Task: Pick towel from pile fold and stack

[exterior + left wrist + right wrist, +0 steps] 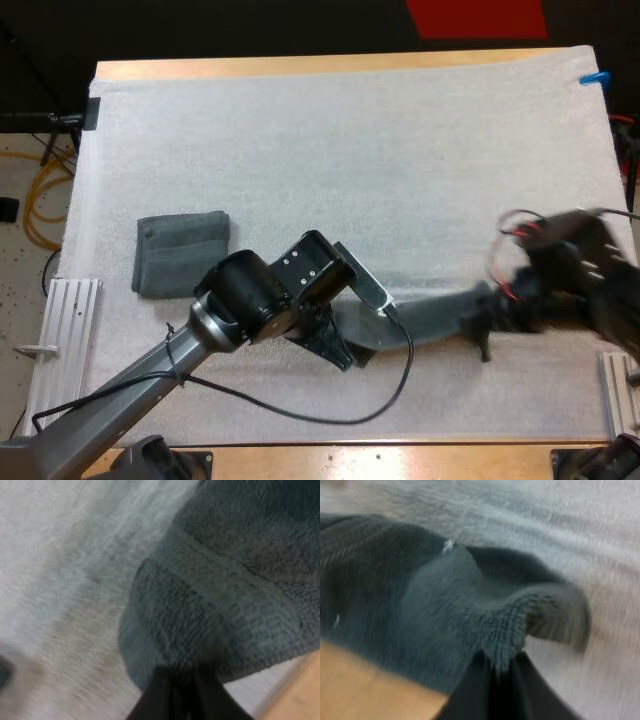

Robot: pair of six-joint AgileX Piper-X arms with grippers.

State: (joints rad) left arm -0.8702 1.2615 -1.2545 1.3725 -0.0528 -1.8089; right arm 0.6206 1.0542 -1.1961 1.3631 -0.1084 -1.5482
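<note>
TWO ARMS, ONE TOWEL: I hold a dark grey-green towel (430, 318) drawn out between my grippers near the front edge of the white mat (350, 150). My left gripper (343, 352) is clamped on its left end and my right gripper (485, 335) on its right end, so its long axis runs left to right, roughly along that front edge. At the left wrist, black fingers (161, 696) pinch the hemmed corner; at the right wrist, fingers (470, 690) nip a bunched edge. The fold, I judge, turns on carrying one end over the other along that axis. A folded towel (180, 255) lies by the mat's left edge. My left arm is the nearer to it, and I see nothing lying between them.
</note>
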